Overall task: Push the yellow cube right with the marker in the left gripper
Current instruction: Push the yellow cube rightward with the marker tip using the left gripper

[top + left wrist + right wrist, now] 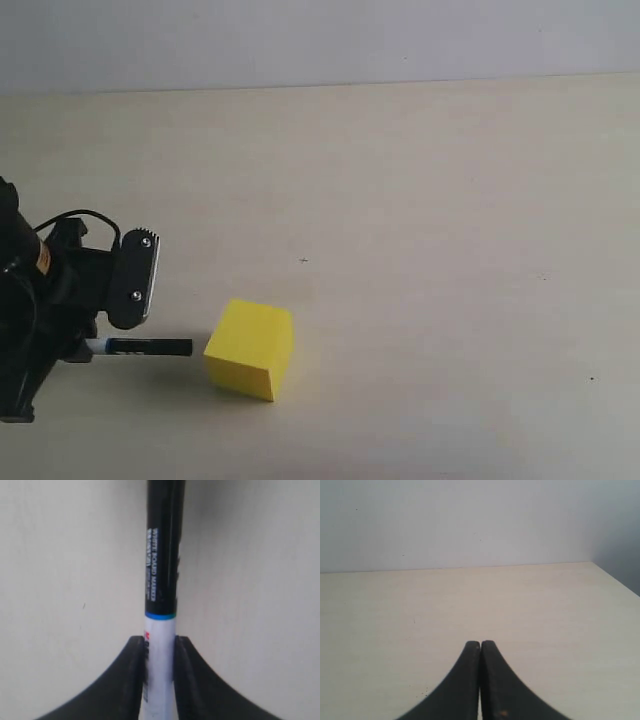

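The yellow cube [250,348] sits on the table at the lower left of the exterior view. The marker [145,347] lies level just above the table, its black cap pointing right at the cube's left face; a narrow gap shows between them. My left gripper [105,338] is shut on the marker's white barrel. In the left wrist view the marker [162,580] runs out from between the fingertips of the left gripper [159,642], and the cube is out of view there. My right gripper [480,644] is shut with nothing in it and is outside the exterior view.
The beige table [420,250] stretches right of the cube and back to a pale wall [320,40]. A tiny dark speck [303,261] marks the table behind the cube. The right wrist view shows a table edge [615,580].
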